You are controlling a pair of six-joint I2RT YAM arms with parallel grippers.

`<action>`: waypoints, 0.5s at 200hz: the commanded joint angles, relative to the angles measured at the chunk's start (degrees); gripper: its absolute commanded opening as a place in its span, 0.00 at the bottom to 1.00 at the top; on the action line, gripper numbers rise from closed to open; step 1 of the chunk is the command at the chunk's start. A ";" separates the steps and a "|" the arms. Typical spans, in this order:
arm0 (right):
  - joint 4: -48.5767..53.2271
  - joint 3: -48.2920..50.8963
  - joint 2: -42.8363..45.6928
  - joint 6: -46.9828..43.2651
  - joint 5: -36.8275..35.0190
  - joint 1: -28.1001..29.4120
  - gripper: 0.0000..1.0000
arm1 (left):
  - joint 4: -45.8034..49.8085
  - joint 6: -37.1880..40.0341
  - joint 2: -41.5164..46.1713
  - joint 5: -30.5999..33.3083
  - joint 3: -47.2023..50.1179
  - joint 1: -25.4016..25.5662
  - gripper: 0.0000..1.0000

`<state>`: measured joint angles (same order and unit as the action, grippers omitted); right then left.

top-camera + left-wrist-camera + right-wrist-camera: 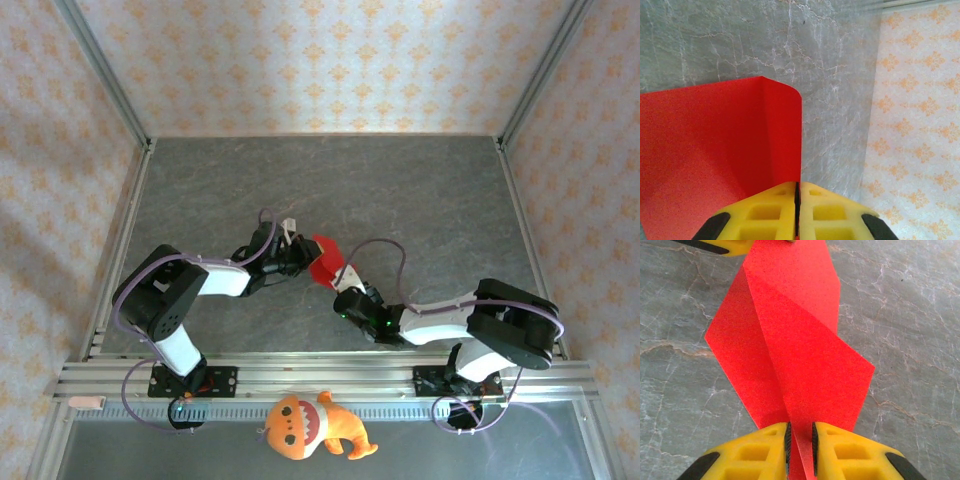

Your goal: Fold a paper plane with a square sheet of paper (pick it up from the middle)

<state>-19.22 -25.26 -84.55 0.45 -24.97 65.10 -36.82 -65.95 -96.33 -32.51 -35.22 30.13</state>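
The square sheet of paper (322, 258) is bright red, creased and held off the grey table between both arms. My left gripper (300, 250) is shut on its left edge; in the left wrist view the yellow pads meet on the sheet (715, 160) at the left gripper (797, 192). From the lower right, my right gripper (345, 283) reaches the paper. In the right wrist view a folded ridge of the paper (790, 340) runs down between the right gripper (800, 437), whose jaws stand a narrow gap apart around it.
An orange plush toy (305, 425) lies in front of the metal rail (320, 372) at the near edge. Patterned walls enclose the grey marbled table (330, 180), with free room behind the arms.
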 commanded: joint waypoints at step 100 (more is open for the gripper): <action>-4.40 -0.76 -3.16 -2.02 -3.36 0.25 0.20 | 1.02 1.25 1.55 1.00 -1.69 0.50 0.10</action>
<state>-22.24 -25.26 -86.96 -0.97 -25.89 65.10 -36.45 -65.95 -96.33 -32.51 -35.57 30.28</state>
